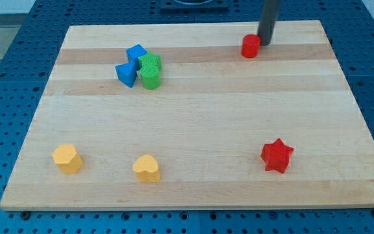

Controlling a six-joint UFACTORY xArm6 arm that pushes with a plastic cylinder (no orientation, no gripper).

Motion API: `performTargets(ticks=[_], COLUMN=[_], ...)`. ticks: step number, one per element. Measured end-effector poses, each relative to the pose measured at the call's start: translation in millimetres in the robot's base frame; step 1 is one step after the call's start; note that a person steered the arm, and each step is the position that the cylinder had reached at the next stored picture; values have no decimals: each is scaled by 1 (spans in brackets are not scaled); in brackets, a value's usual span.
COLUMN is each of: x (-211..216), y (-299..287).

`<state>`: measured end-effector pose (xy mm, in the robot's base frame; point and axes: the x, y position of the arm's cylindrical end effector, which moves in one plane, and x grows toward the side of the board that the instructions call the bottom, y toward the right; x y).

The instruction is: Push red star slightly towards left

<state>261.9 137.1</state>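
Note:
The red star (277,155) lies on the wooden board (193,117) at the view's lower right. My tip (264,43) stands near the view's top, far above the star, right beside a small red cylinder (250,46) on that block's right side.
Two blue blocks (136,54) (126,73) and two green blocks (150,63) (150,78) sit in a tight cluster at the upper left. A yellow block (67,158) lies at the lower left and a yellow heart-like block (147,168) lies to its right.

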Motion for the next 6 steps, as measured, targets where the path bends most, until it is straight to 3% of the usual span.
performTargets(ticks=[2, 3, 4, 5, 6], x=[50, 44, 91, 192, 288], y=[-32, -22, 0, 14, 80])
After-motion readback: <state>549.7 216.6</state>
